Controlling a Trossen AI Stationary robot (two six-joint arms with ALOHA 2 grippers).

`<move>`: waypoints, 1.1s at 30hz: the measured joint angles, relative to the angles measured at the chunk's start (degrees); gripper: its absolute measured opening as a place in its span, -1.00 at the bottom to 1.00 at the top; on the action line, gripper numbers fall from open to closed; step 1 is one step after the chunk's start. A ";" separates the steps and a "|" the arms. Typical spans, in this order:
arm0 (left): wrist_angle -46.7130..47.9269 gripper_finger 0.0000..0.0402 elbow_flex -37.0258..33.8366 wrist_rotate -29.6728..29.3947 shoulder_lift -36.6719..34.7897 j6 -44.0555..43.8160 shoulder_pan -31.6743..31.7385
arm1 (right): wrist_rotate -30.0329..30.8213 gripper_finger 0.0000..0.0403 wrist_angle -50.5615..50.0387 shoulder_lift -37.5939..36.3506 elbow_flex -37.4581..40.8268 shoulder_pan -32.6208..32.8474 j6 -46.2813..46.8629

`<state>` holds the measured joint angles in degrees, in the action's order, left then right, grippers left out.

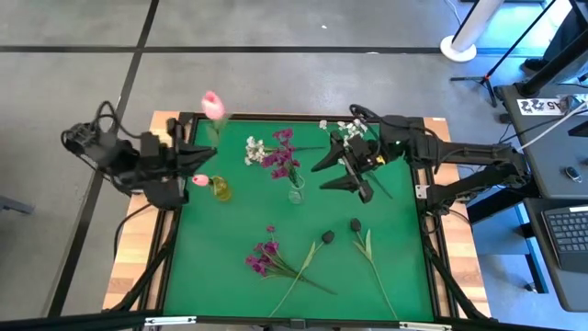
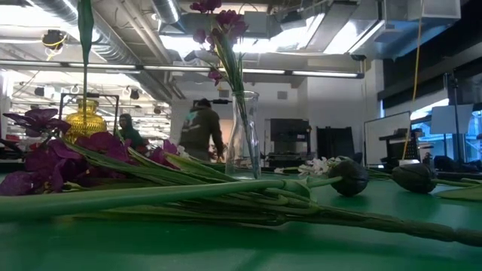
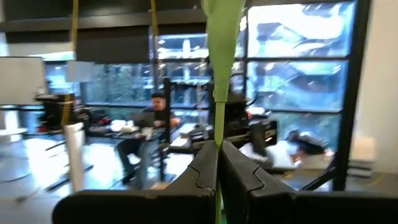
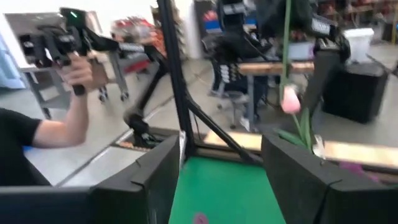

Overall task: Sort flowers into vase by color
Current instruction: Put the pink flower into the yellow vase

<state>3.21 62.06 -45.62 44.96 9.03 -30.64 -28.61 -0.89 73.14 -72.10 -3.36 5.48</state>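
A pink flower (image 1: pixel 213 104) on a green stem is held up at the table's far left by my left gripper (image 1: pixel 209 149), which is shut on it. Below stands a yellow vase (image 1: pixel 220 188) with another pink flower (image 1: pixel 200 180) in it. A clear vase (image 1: pixel 296 193) mid-table holds purple flowers (image 1: pixel 280 156), with white ones (image 1: pixel 254 149) beside them. My right gripper (image 1: pixel 320 176) hovers open right of the clear vase, nothing between its fingers; a white sprig (image 1: pixel 342 129) shows by that arm. Purple flowers (image 1: pixel 266 257) and two dark-headed stems (image 1: pixel 326 237) lie on the near table. My left gripper pinches the pink flower's green stem (image 3: pixel 217 134) between its two fingers (image 3: pixel 199 171). The fingers come about level from the table's left side and lie across the stem. The flower stands upright and clear of the table, and its lower stem (image 2: pixel 84 68) hangs above the yellow vase.
The green mat (image 1: pixel 395 267) has a raised dark frame around it. In the right wrist view a person's hand (image 4: pixel 81 71) holds a handle device beyond the table's left side. People and furniture show in the room behind.
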 joint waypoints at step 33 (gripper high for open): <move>-23.20 -1.00 -35.12 19.86 -28.98 4.18 24.57 | 0.74 0.00 0.60 0.35 2.25 0.00 -4.33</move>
<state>-20.00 26.94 -25.76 15.98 13.22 -6.07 -27.87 -0.29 73.49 -69.84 -3.36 1.15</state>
